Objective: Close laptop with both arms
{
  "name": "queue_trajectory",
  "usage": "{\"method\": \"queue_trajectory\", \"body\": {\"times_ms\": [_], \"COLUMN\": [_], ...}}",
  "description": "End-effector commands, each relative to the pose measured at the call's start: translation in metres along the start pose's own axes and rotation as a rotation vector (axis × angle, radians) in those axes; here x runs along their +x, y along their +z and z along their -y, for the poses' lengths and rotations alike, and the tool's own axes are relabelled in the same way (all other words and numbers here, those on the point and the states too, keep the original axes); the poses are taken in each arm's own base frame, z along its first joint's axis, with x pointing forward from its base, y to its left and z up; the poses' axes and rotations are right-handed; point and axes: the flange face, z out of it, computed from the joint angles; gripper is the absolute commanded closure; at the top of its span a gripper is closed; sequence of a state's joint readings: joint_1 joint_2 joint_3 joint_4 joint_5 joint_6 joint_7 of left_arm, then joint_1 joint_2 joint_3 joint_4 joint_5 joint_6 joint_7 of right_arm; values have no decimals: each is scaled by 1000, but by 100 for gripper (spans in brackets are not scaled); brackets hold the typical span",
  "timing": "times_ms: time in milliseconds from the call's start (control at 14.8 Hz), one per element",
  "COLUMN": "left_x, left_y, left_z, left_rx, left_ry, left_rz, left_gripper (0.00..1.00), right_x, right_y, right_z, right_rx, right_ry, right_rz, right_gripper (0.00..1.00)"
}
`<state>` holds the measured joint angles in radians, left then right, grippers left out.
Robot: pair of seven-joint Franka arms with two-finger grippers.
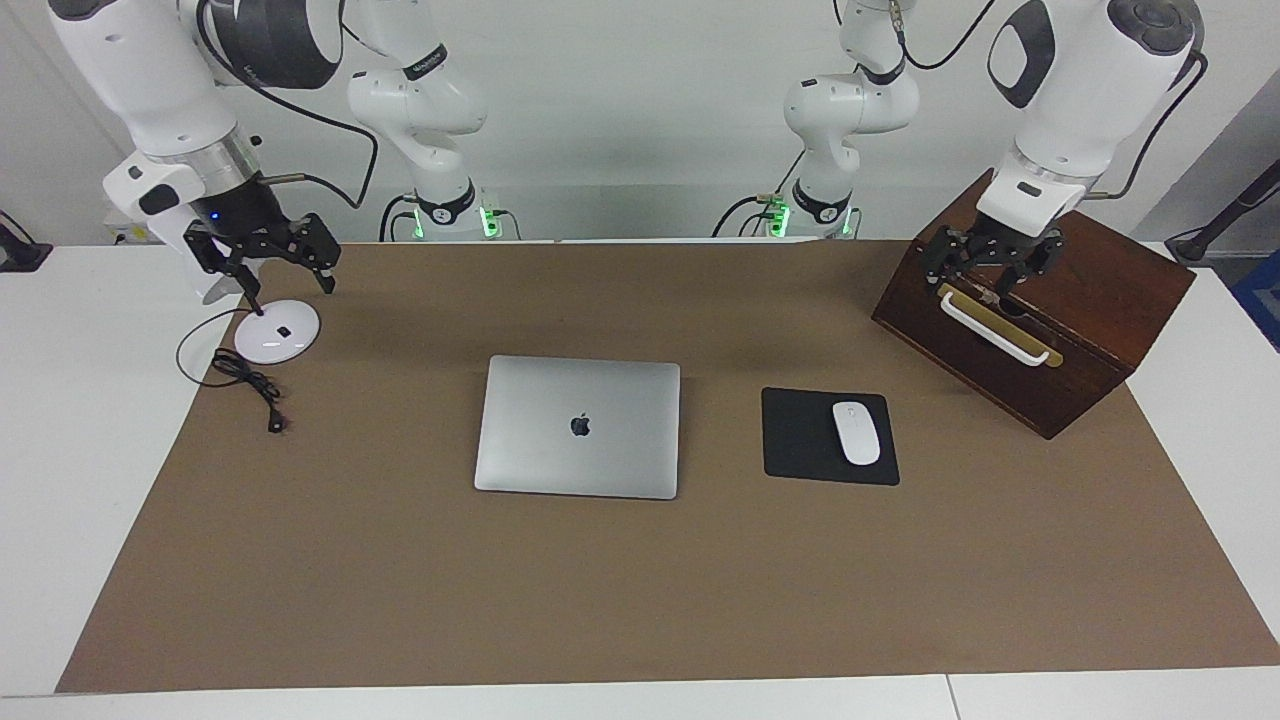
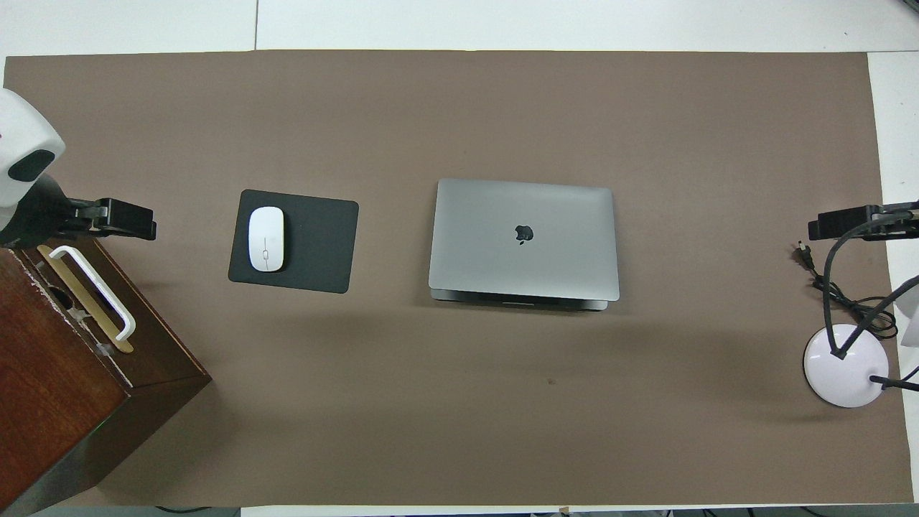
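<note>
The laptop (image 1: 578, 427) (image 2: 524, 240), thin and silver-grey with a dark apple logo on its lid, lay flat in the middle of the brown mat. Its lid was down, or very nearly, with a strip of the base showing under the edge nearer the robots.

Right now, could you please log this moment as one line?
laptop: lid down | left gripper: open, over wooden box | right gripper: open, over lamp cord

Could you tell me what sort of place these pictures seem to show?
Probably a robotics lab staged as an office desk: two white robot arms stand at a white table covered by a brown mat, which carries a closed laptop, a white mouse on a black mouse pad, and a wooden box.
</note>
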<state>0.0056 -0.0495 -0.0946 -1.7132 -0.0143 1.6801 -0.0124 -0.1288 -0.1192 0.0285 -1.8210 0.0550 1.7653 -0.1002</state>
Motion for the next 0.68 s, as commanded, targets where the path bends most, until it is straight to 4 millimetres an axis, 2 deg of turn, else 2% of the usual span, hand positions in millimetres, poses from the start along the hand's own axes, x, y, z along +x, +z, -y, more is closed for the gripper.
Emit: {"method": "queue_trajectory", "body": {"times_ms": [0, 609], "left_x": [8, 6], "left_y": [-16, -12], "left_z": [2, -1], "left_rx": [24, 21], "left_ry": [8, 16], "left_rz": [22, 41], "left_gripper": [0, 0], "right_x": [-5, -4], "right_y": [0, 0], "right_z": [2, -3], "right_rx": [-3, -2], "right_ry": [5, 13], "right_rz": [-13, -15], "right_gripper": [0, 0]}}
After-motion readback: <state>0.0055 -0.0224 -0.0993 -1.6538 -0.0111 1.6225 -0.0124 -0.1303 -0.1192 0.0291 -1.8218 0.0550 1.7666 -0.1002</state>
